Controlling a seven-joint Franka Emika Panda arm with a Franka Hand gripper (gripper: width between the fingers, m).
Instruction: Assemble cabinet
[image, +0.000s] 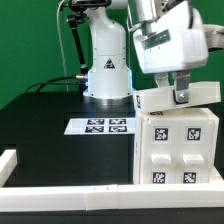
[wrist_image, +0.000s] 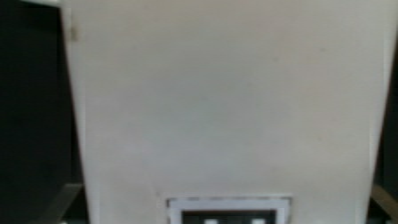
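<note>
The cabinet (image: 178, 150) is a large white box at the exterior view's right, its front face showing four square panels with black-and-white tags. My gripper (image: 181, 97) hangs just above its top and is shut on a thick white block (image: 160, 99), held slightly tilted over the box. In the wrist view this white block (wrist_image: 222, 110) fills nearly the whole picture, with a tag (wrist_image: 228, 211) at its edge. My fingertips barely show there, only as dark shapes at the block's sides.
The marker board (image: 102, 125) lies flat on the black table in front of the robot base (image: 107, 70). Long white border rails run along the front edge (image: 90, 196) and the exterior view's left (image: 8, 162).
</note>
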